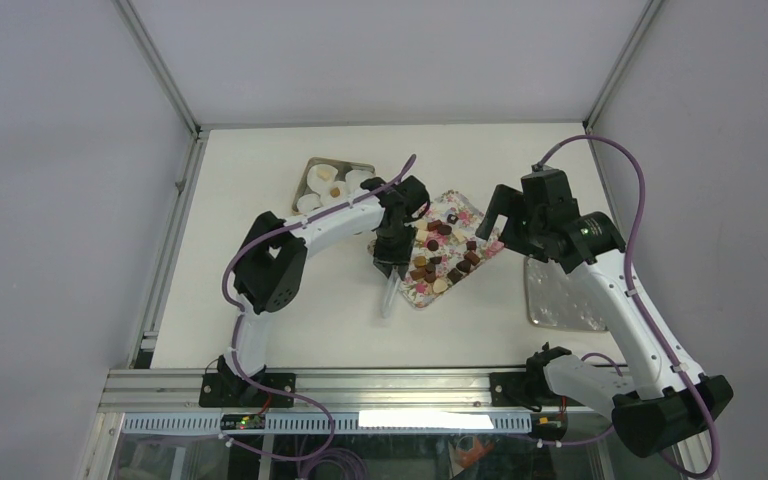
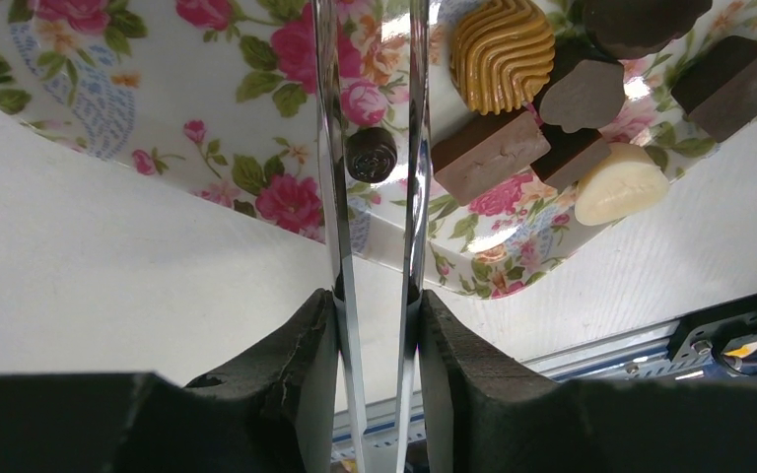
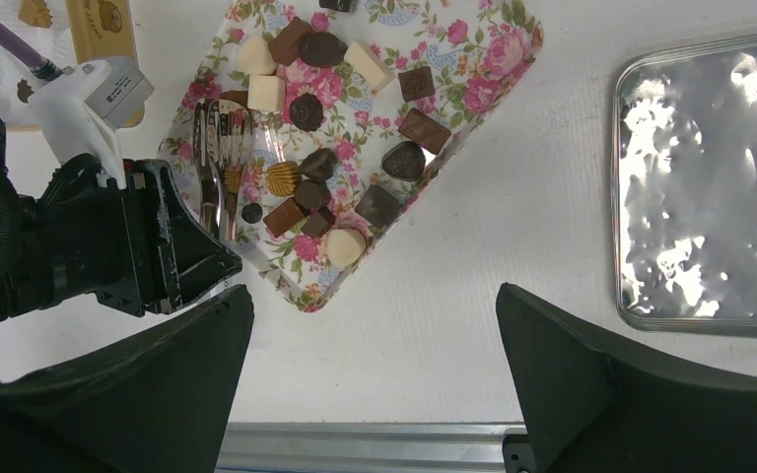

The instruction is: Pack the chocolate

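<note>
Clamps tongs (image 2: 327, 148) in left jaws, above a dark round chocolate (image 2: 371, 155) on tray (image 2: 108, 89). Holds right jaws wide, empty, above bench (image 3: 513, 246).

The white table (image 1: 260, 200) carries three things: a pink-flowered tray (image 1: 465, 208), a shiny metal lid (image 1: 560, 295) just right of the tray, and, to the tray's far left, a metal tin (image 1: 340, 161) of paper cups.

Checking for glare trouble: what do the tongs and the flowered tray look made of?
The tongs look like mirror-polished metal: they reflect the tray's flowers. The flowered tray seems glossy, perhaps melamine or glazed ceramic; bright highlights show.
</note>
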You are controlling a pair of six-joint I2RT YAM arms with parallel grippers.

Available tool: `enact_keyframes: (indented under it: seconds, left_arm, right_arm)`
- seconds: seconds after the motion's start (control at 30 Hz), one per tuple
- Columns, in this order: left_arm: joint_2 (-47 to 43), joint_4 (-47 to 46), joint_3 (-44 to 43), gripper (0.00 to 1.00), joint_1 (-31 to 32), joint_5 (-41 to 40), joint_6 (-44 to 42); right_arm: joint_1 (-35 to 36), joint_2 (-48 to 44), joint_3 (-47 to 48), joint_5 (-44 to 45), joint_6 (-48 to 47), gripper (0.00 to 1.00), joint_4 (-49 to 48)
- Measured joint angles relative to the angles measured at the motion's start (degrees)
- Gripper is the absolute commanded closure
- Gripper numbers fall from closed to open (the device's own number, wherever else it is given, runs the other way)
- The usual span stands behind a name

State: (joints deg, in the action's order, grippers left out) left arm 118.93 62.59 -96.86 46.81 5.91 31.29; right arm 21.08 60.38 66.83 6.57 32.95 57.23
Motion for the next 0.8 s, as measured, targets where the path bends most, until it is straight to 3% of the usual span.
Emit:
enact_keyframes:
  seconds: [0.33, 0.6, 0.8]
  left_arm:
    - [-3.56, 5.84, -1.95, 1.00, -1.97, -2.86, -2.64]
    - [-11.34, 8.35, -7.17, 1.00, -16.00, -1.20, -7.15]
    - [-7.93, 9.38, -11.08, 1.00, -22.27, 0.04, -10.29]
  right_arm:
    - [0.00, 0.00, 0.00, 0.00, 0.02, 0.02, 0.00]
    - [0.00, 0.00, 0.00, -0.02, 0.09, 0.02, -0.02]
    - [0.00, 0.02, 0.00, 0.00, 0.15, 0.02, 0.00]
